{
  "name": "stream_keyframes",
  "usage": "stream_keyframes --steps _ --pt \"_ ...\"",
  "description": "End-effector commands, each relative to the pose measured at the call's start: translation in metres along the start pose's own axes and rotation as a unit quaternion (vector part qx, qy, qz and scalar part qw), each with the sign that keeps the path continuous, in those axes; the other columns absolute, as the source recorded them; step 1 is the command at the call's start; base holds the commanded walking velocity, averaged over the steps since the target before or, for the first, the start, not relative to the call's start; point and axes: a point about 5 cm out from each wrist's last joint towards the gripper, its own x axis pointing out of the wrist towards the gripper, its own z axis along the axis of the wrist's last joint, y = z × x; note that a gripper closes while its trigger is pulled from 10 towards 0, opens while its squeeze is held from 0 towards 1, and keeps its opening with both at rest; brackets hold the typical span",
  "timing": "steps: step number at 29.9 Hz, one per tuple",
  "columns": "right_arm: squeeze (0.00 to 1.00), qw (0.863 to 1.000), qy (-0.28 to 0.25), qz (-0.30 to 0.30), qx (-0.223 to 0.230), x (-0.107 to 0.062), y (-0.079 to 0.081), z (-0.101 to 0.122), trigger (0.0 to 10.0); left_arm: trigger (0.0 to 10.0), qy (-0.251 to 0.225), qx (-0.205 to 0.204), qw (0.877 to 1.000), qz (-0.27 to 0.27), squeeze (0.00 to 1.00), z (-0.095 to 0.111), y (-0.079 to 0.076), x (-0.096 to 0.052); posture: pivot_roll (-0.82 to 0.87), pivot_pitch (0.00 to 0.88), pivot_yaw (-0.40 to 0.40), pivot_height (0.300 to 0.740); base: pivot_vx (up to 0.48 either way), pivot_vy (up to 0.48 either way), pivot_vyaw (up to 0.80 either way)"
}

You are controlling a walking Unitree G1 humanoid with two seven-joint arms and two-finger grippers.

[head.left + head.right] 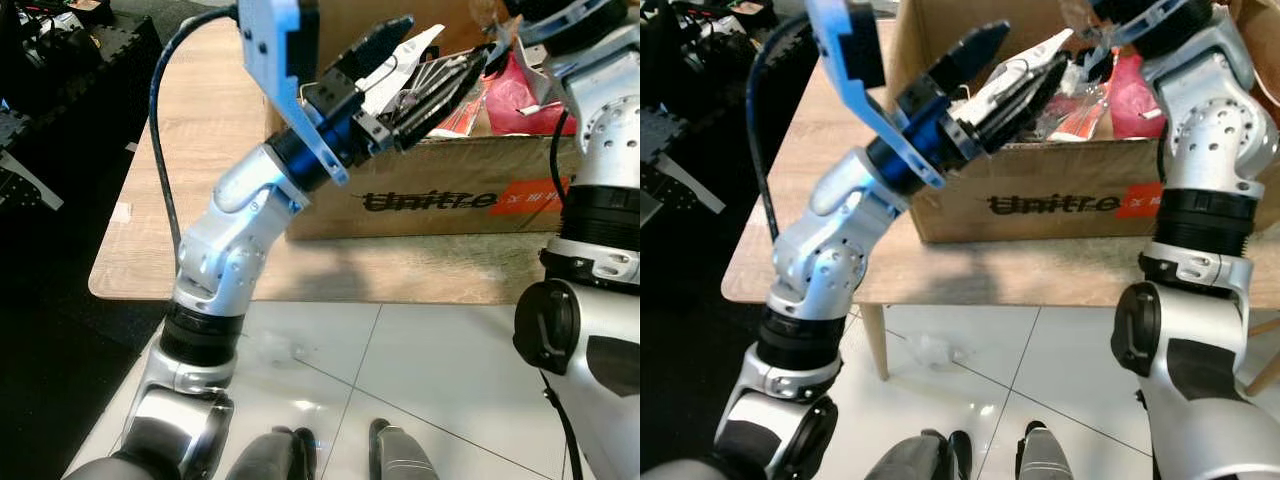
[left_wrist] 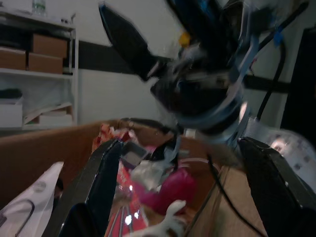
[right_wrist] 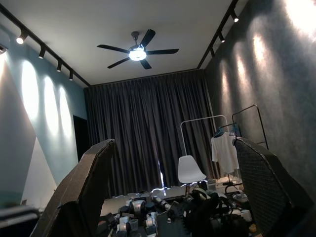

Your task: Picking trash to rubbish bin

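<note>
A cardboard box (image 1: 440,200) with a Unitree logo stands on a wooden table (image 1: 200,150) and holds trash, including a pink-red bag (image 1: 515,90) and striped wrappers. My left gripper (image 1: 445,42) is raised over the box's near rim, its fingers spread open. A white wrapper (image 1: 405,65) shows between the two fingers from the head views; whether it touches them I cannot tell. In the left wrist view the white wrapper (image 2: 24,197) lies beside one finger, above the box contents. My right gripper (image 3: 173,143) is held up over the box's right side, open, pointing at the ceiling.
White floor tiles (image 1: 430,370) lie under the table's near edge, with a small crumpled clear scrap (image 1: 940,350) on them. Black equipment (image 1: 60,60) is stacked at the left. My feet (image 1: 340,450) stand close to the table.
</note>
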Motion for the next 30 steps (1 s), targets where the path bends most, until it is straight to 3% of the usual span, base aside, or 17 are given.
stream_keyframes --steps 1,7,10,14,21,30 --pt "0.00 1.000 -0.019 0.020 -0.003 0.006 0.005 0.008 10.0 10.0 0.006 0.010 1.000 -0.005 0.00 -0.007 -0.005 0.007 -0.11 0.277 0.129 0.740 0.000 0.000 0.00" --pt "0.00 0.999 -0.023 0.024 -0.002 0.009 0.007 0.009 10.0 10.0 0.011 0.029 0.999 0.015 0.00 -0.013 -0.004 0.014 -0.12 0.275 0.130 0.740 0.000 0.000 0.00" --pt "0.00 0.999 -0.025 0.026 -0.003 0.010 0.008 0.010 10.0 10.0 0.034 0.063 0.995 0.075 0.00 -0.023 0.009 0.018 -0.12 0.274 0.130 0.740 0.000 0.000 0.00" --pt "0.00 0.999 -0.026 0.028 -0.002 0.011 0.009 0.009 10.0 10.0 0.014 0.067 0.992 0.110 0.00 -0.018 0.018 0.023 -0.12 0.273 0.134 0.740 0.000 0.000 0.00" --pt "0.00 0.999 -0.028 0.026 0.000 0.012 0.009 0.009 10.0 10.0 0.004 0.073 0.992 0.104 0.00 -0.015 0.016 0.029 -0.12 0.276 0.135 0.740 0.000 0.000 0.00" --pt "0.00 0.999 -0.033 0.023 0.014 0.014 0.008 0.001 10.0 10.0 -0.043 0.040 0.996 0.068 0.00 -0.009 -0.003 0.045 -0.12 0.276 0.135 0.740 0.000 0.000 0.00"
